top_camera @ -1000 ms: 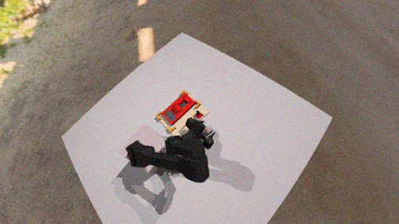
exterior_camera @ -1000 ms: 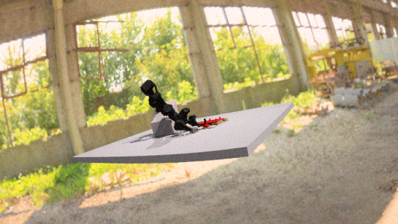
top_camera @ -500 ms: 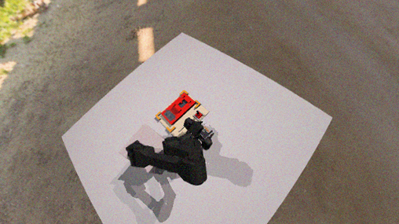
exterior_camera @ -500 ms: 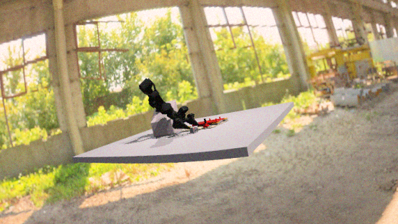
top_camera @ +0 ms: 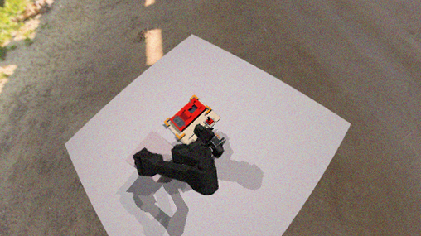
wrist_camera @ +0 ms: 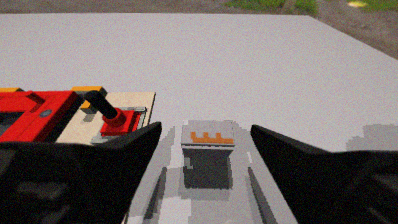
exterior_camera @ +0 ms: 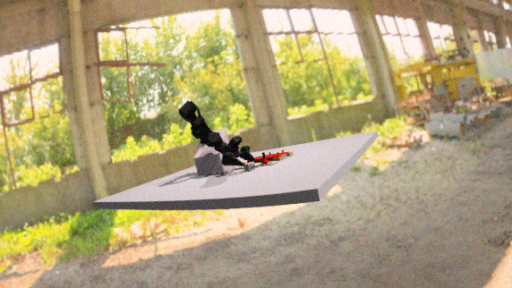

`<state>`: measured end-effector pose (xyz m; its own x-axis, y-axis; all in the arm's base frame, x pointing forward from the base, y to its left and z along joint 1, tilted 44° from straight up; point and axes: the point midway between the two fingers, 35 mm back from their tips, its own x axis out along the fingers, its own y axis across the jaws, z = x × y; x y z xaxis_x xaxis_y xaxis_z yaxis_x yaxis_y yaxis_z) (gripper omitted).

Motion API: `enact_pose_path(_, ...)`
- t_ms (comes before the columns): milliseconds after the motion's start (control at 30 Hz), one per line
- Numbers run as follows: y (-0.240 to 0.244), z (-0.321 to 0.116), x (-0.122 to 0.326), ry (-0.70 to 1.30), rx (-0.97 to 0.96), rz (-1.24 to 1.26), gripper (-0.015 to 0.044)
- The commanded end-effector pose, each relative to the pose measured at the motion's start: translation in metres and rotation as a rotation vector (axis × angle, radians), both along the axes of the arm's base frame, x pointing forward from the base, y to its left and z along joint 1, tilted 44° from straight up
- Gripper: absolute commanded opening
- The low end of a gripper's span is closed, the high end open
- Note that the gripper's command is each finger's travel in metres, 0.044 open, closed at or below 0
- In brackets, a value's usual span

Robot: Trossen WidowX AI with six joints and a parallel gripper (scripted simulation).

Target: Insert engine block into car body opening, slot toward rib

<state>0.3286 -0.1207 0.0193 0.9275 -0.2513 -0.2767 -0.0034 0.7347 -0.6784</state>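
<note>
In the top view, the car body [top_camera: 186, 115] [wrist_camera: 35, 112] lies on a board [top_camera: 215, 118] [wrist_camera: 145, 100] near mid-frame on the bench [top_camera: 272, 117] [exterior_camera: 260, 183] [wrist_camera: 200, 60]. Below it is the arm [top_camera: 203, 172] [exterior_camera: 208, 134]. In the wrist view, the block [wrist_camera: 207, 135] sits right of the board, between the fingers.

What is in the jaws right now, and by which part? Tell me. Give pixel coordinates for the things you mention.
Nothing is held: the jaws stand open, with the grey block [wrist_camera: 207, 160] between them ungripped.

matt pale tabletop [top_camera: 264, 117] [exterior_camera: 268, 179] [wrist_camera: 200, 60]; red body [top_camera: 186, 115] [wrist_camera: 42, 110], perhaps smooth plastic.
</note>
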Motion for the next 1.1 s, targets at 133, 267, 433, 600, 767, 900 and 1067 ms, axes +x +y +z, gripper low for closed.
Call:
enact_pose_path(133, 0.000, 0.000, 0.000, 0.000, 0.000, 0.000, 0.0440)
enact_pose_path(267, 0.000, 0.000, 0.000, 0.000, 0.000, 0.000, 0.0440)
enact_pose_path(433, 0.000, 0.000, 0.002, 0.004, 0.002, -0.001, 0.0440)
enact_pose_path(600, 0.007, -0.003, 0.026, 0.046, 0.025, -0.013, 0.0440)
enact_pose_path(767, 0.024, 0.011, 0.055, 0.028, 0.052, 0.010, 0.0440)
enact_pose_path(900, 0.035, 0.021, 0.069, 0.010, 0.081, 0.022, 0.0440)
enact_pose_path(1067, 0.034, 0.011, 0.073, 0.074, 0.118, -0.026, 0.0440)
